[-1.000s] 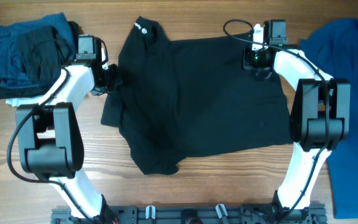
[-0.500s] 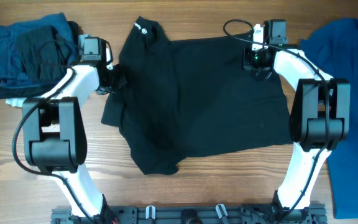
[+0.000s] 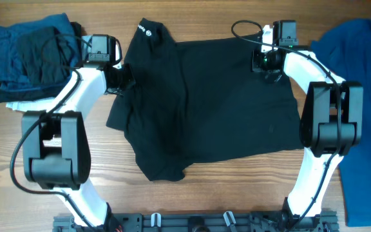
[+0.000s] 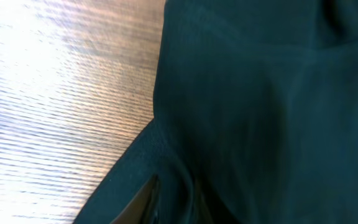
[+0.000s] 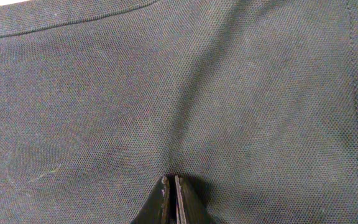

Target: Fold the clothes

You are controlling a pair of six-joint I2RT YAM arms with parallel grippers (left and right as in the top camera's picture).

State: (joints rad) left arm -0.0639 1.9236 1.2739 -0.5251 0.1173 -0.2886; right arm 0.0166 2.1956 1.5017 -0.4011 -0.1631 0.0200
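A black shirt (image 3: 218,103) lies spread on the wooden table, its collar at the top left. My left gripper (image 3: 121,76) is at the shirt's left sleeve edge. In the left wrist view one finger (image 4: 149,198) shows with the dark cloth (image 4: 266,112) folded around it, and the gripper is starting to open. My right gripper (image 3: 267,66) is at the shirt's upper right edge. In the right wrist view its fingers (image 5: 171,186) are closed together, pinching the black fabric (image 5: 166,81).
A pile of dark blue and black clothes (image 3: 28,51) sits at the back left, close to the left arm. A blue garment (image 3: 359,77) lies along the right edge. Bare wood (image 4: 55,93) shows left of the shirt.
My left gripper has moved right and slightly back, carrying the left sleeve edge inward over the shirt. The right arm has not moved.
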